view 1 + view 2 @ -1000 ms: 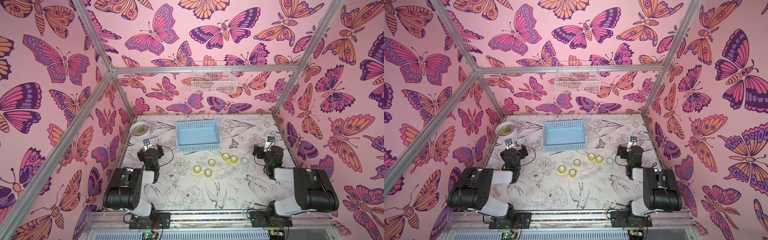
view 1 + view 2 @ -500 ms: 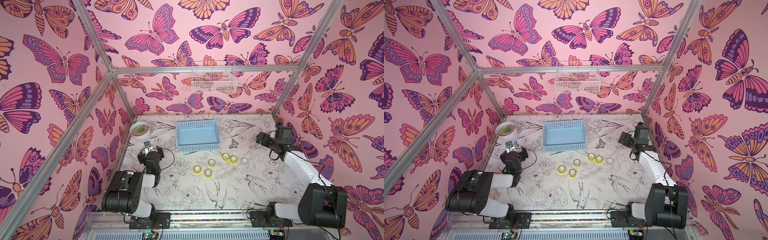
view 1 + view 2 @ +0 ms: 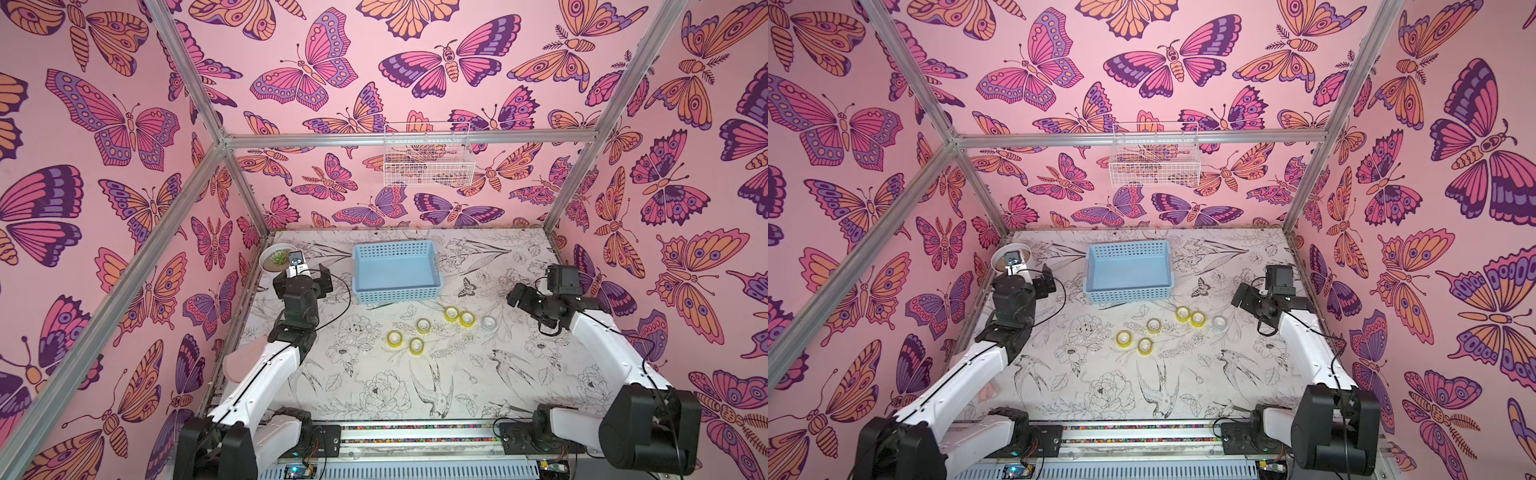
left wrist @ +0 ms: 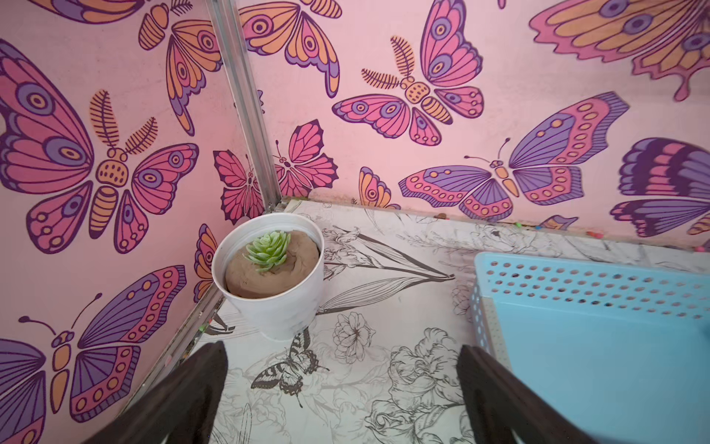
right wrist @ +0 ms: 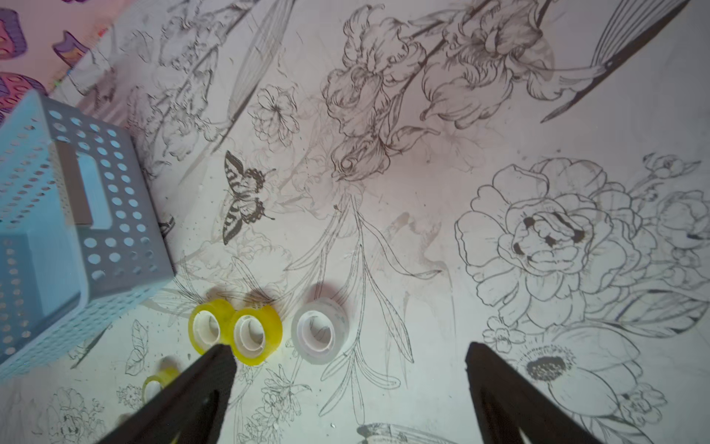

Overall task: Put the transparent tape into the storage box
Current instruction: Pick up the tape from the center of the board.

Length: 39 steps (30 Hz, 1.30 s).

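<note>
Okay, flower-print counter [image 3: 374, 399] inside butterfly-papered walls. Light blue storage box [image 3: 395, 270] sits upright toward the back centre, with lattice sides and a solid floor. White wire basket [image 3: 428, 166] hangs on the back rail above it. Left arm [image 3: 266, 374] runs up the left edge of the counter, right arm [image 3: 602, 345] up the right edge. White plant pot [image 4: 280, 307] with a small green succulent stands in the back left corner, just ahead of the left gripper [image 4: 340, 350]. That gripper's fingers are spread wide with nothing between them, and the box corner is beside it. Right gripper [image 5: 349, 346] is also spread wide and holds nothing, above the counter near the right end of the tape. Transparent tape [image 3: 423, 326]: six rolls, all lying flat on the counter in front of the box, outside it. Yellow pair [image 5: 269, 323] touching each other, colourless roll [image 5: 319, 355] just beside them and nearest the right gripper. Three other yellow rolls [image 3: 394, 338] are scattered further left, apart from each other.
</note>
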Available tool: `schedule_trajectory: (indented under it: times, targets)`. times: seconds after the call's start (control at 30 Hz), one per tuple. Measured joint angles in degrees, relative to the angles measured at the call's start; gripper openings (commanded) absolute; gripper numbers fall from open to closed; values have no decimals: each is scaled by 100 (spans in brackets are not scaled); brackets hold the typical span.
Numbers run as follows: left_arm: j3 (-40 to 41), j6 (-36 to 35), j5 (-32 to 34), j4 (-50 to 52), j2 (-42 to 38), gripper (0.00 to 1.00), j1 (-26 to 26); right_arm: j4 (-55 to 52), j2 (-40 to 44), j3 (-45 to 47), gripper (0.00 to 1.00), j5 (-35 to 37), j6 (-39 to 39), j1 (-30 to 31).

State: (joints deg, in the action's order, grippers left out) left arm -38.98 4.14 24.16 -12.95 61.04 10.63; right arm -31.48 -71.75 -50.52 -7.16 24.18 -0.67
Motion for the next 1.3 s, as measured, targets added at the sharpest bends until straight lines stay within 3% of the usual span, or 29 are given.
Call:
schedule_trajectory:
  times: [0.23,0.33,0.4,0.67,1.0,1.3]
  targets:
    - [-1204,756,-278,2046,-83,100,345,-675,-313,-205,99,507,-160,522]
    - [-1456,1051,-422,2634,-81,100,634,-776,-483,-258,88,693,-240,717]
    - [-1574,1231,-492,2876,-39,100,841,-807,-595,-258,87,782,-267,789]
    - [-1742,1633,-673,3230,254,100,1375,-573,-1368,-260,77,907,-317,1088]
    - [-1766,1759,-776,3281,337,100,1453,-140,-2277,-540,57,922,-321,1250]
    - [-1827,1759,-787,3279,337,100,1453,55,-2389,-599,44,870,-297,1373]
